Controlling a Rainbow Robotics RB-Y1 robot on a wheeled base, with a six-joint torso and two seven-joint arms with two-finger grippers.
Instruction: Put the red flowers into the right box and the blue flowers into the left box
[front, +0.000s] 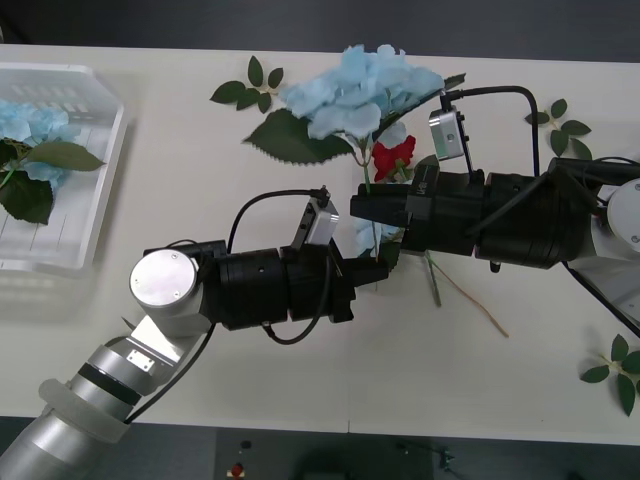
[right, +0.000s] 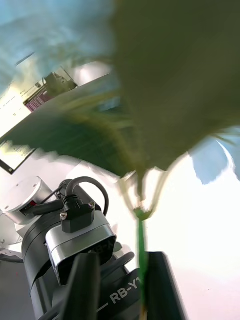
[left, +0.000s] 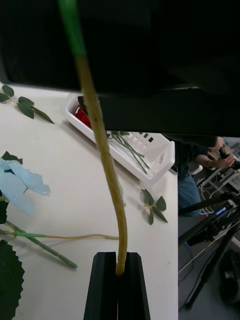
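Note:
A blue flower (front: 360, 88) with big green leaves stands over the table's middle. Its long stem (left: 102, 150) runs down into my left gripper (front: 378, 268), which is shut on the stem's tan lower end. My right gripper (front: 358, 205) sits just above the left one, its fingers (right: 162, 285) apart with the green stem (right: 141, 250) between them, close to one finger. A red flower (front: 393, 157) lies beside the grippers. The left box (front: 100, 190) holds another blue flower (front: 28, 128). The right box (left: 155, 155) holds red blooms and green stems.
Loose green leaf sprigs lie at the far middle (front: 250, 88), far right (front: 562, 122) and near right (front: 618, 370) of the table. A second blue bloom (left: 17, 185) and thin stems (front: 455, 290) lie on the table under the arms.

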